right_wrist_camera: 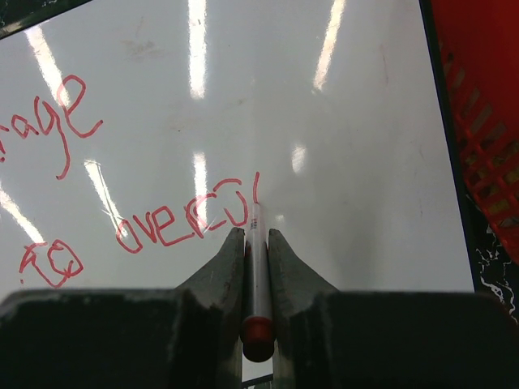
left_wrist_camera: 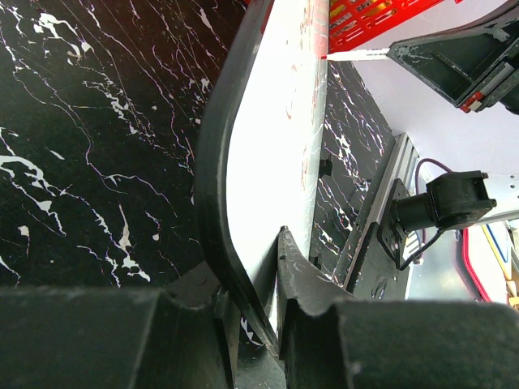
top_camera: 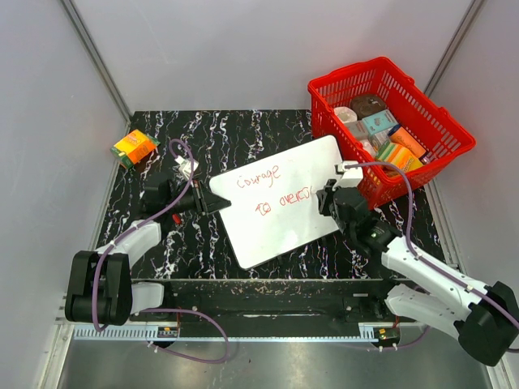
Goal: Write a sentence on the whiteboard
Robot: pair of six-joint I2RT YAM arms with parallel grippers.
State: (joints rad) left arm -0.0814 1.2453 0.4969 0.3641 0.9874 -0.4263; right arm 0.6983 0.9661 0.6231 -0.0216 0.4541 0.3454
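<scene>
The whiteboard point(top_camera: 280, 207) is held tilted above the black marbled table, with the sentence point(top_camera: 272, 190) on it in red, two lines reading about "courage" and "to overc". My left gripper point(top_camera: 212, 201) is shut on the board's left edge; in the left wrist view the whiteboard point(left_wrist_camera: 272, 146) runs edge-on between the left gripper point(left_wrist_camera: 263, 267) jaws. My right gripper point(top_camera: 328, 198) is over the board's right part. It is shut on a white marker point(right_wrist_camera: 258, 275) with a red end. The marker's tip touches the whiteboard point(right_wrist_camera: 357, 162) at the lower end of the last red stroke of the sentence point(right_wrist_camera: 178, 227).
A red basket point(top_camera: 442, 121) full of small packages stands at the back right, close to the board's right corner. An orange box point(top_camera: 134, 147) lies at the back left. Grey walls enclose the table on three sides.
</scene>
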